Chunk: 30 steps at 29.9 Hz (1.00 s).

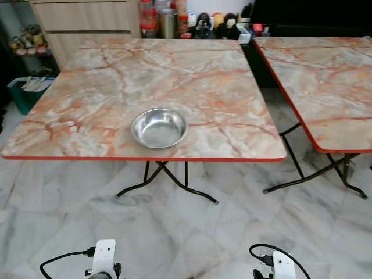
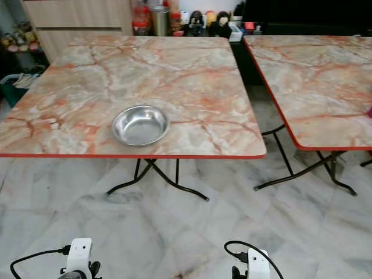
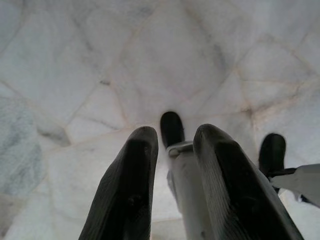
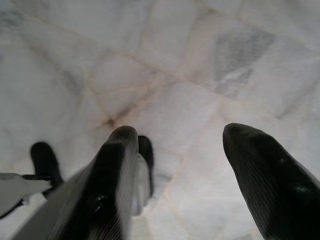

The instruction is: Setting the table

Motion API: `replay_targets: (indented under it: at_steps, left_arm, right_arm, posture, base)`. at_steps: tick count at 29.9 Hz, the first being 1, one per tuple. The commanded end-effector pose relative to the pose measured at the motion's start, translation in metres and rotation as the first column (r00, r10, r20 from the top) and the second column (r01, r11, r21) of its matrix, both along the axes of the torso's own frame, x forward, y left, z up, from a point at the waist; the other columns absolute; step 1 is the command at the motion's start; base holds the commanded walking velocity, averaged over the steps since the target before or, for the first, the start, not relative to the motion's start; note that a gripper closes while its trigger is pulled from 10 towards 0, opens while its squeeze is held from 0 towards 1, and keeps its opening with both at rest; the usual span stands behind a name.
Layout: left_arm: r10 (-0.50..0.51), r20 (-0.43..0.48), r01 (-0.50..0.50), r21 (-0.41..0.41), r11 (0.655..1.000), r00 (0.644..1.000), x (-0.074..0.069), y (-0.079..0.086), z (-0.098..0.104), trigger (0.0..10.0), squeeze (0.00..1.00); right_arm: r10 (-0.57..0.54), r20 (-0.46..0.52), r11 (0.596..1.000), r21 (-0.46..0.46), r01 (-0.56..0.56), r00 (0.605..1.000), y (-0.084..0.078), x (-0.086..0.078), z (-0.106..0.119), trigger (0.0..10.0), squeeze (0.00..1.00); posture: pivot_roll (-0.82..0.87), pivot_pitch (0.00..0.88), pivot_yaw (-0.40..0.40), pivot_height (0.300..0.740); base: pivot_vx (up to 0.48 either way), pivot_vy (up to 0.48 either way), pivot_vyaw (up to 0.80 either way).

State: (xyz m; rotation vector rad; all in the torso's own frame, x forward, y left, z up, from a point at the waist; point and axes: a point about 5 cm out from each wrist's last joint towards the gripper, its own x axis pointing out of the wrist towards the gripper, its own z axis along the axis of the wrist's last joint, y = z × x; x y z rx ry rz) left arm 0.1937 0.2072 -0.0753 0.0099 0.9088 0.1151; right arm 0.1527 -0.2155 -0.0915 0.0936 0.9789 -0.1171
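Steel bowl [image 1: 159, 128] was set near front edge of marble table [image 1: 116, 87]; tabletop around it was left bare. Jars [image 1: 160, 20] were crowded behind far edge.

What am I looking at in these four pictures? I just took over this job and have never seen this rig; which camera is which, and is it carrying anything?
You are driving a walking humanoid robot with two arms. The two wide pictures come from its head, looking down at a marble-patterned folding table with one empty steel bowl near its front edge. A second table stands to the right, and a cabinet behind. The other two pictures come from wrist cameras looking along each gripper's black fingers at the tiled floor. The left gripper and right gripper both hang low, open and holding nothing.
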Motion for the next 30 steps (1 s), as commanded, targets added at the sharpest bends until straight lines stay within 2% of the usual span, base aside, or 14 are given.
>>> replay_targets:
  at_steps: [1, 6, 13, 16, 19, 21, 30]
  left_arm:
    - [0.031, -0.032, -0.031, 0.003, 1.0, 0.999, -0.011, 0.004, -0.005, 10.0, 0.0]
    - [0.035, -0.04, -0.034, 0.009, 0.999, 0.999, -0.013, 0.006, -0.006, 10.0, 0.0]
    - [0.04, -0.029, -0.04, 0.013, 0.999, 0.999, -0.006, 0.007, -0.002, 10.0, 0.0]
    - [0.054, -0.025, -0.054, 0.022, 0.998, 0.998, -0.004, 0.011, -0.001, 10.0, 0.0]
    - [0.06, -0.029, -0.059, 0.027, 0.998, 0.998, -0.005, 0.013, -0.001, 10.0, 0.0]
    - [0.064, -0.031, -0.063, 0.028, 0.998, 0.998, -0.006, 0.013, -0.001, 10.0, 0.0]
    - [0.079, -0.04, -0.078, 0.033, 0.996, 0.996, -0.008, 0.016, -0.002, 10.0, 0.0]
  right_arm:
    - [0.017, -0.01, 1.0, -0.008, -0.017, 1.0, 0.0, -0.003, -0.001, 10.0, 0.0]
    - [-0.016, -0.011, 1.0, 0.007, 0.016, 1.0, 0.0, -0.005, -0.002, 10.0, 0.0]
    - [-0.006, 0.003, 1.0, -0.004, 0.006, 1.0, 0.0, 0.0, 0.0, 10.0, 0.0]
    - [-0.01, 0.017, 1.0, -0.017, 0.01, 1.0, 0.0, 0.003, 0.001, 10.0, 0.0]
    - [-0.012, 0.015, 1.0, -0.014, 0.012, 1.0, 0.0, 0.003, 0.001, 10.0, 0.0]
    - [-0.045, 0.016, 0.999, 0.007, 0.045, 0.999, 0.001, 0.003, 0.001, 10.0, 0.0]
    - [-0.012, 0.011, 1.0, -0.004, 0.012, 1.0, 0.001, 0.006, 0.002, 10.0, 0.0]
  posture:
    - [-0.07, 0.062, -0.029, 0.74]
    - [-0.07, 0.072, -0.028, 0.74]
    - [-0.07, 0.161, -0.025, 0.74]
    - [-0.06, 0.172, -0.024, 0.74]
    - [-0.05, 0.184, -0.023, 0.74]
    - [-0.05, 0.192, -0.023, 0.74]
    - [-0.05, 0.22, -0.023, 0.74]
  base:
    - [0.0, 0.0, 0.8]
    - [0.0, -0.257, 0.34]
    - [0.0, -0.37, 0.0]
    - [0.0, -0.371, 0.0]
    - [0.0, -0.368, 0.68]
    - [0.0, -0.368, 0.0]
    - [0.191, -0.363, 0.0]
